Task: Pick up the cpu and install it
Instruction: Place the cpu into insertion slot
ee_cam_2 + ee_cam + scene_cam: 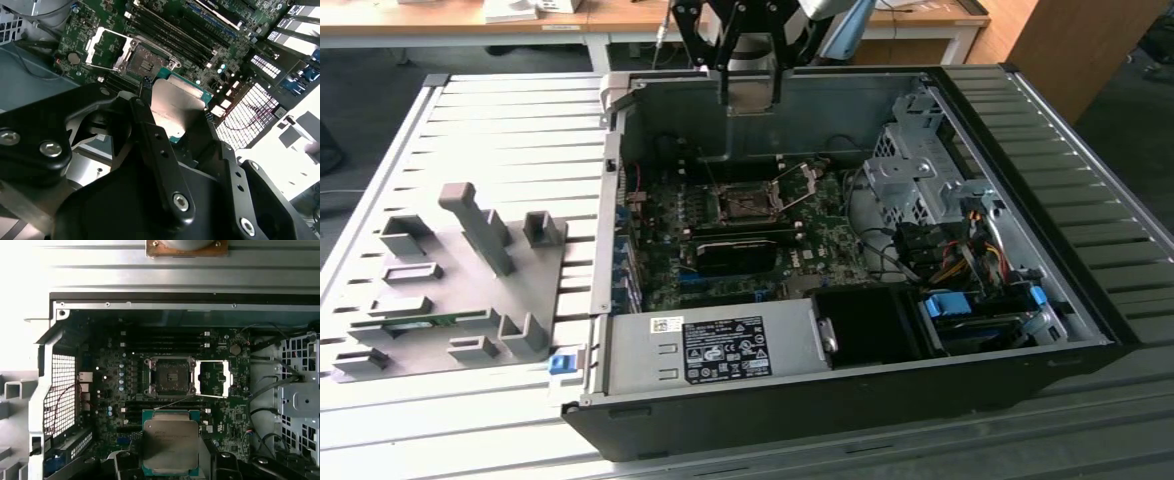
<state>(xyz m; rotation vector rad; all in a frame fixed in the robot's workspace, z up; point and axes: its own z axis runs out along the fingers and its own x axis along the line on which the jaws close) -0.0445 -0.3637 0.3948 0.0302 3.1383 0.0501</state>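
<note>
My gripper [750, 88] hangs above the inside of the open computer case [1067, 300], shut on the cpu [750, 97], a small silver-topped square chip with a green edge. In both wrist views the cpu [171, 442] [177, 106] sits flat between the black fingers [147, 120]. The motherboard socket [169, 376] [744, 205] [145, 60] lies well below the chip, with nothing in it. Its metal load plate [214, 378] [107, 45] is flipped open to one side. The chip is apart from the socket, still high over the board.
A grey tray [454, 290] with upright posts lies at the exterior view's left, a thin green memory strip [420, 322] on it. Inside the case are the power supply [707, 350], a metal drive cage [921, 170] and loose cables [947, 250]. Slatted table [507, 130] all around.
</note>
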